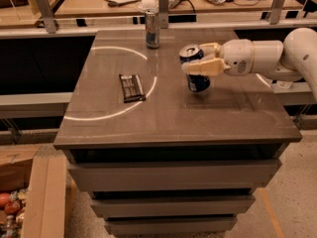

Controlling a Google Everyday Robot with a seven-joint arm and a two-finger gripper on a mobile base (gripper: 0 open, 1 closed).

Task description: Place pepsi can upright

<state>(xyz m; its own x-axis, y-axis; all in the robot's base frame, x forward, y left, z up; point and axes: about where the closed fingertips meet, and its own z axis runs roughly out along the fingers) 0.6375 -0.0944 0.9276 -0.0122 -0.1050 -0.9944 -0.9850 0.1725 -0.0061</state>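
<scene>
The pepsi can (197, 81), dark blue with a silver top, is held upright over the right middle of the grey table (168, 118), its base close to or touching the surface. My gripper (202, 60) comes in from the right on a white arm (277, 56). Its cream fingers (204, 67) are shut around the can's upper half, one in front and one behind.
A slimmer, taller silver-and-blue can (152, 28) stands at the table's back edge. A flat dark snack bar wrapper (132, 88) lies left of centre. A railing and cluttered desk run behind the table. A cardboard box (29, 197) sits on the floor at the lower left.
</scene>
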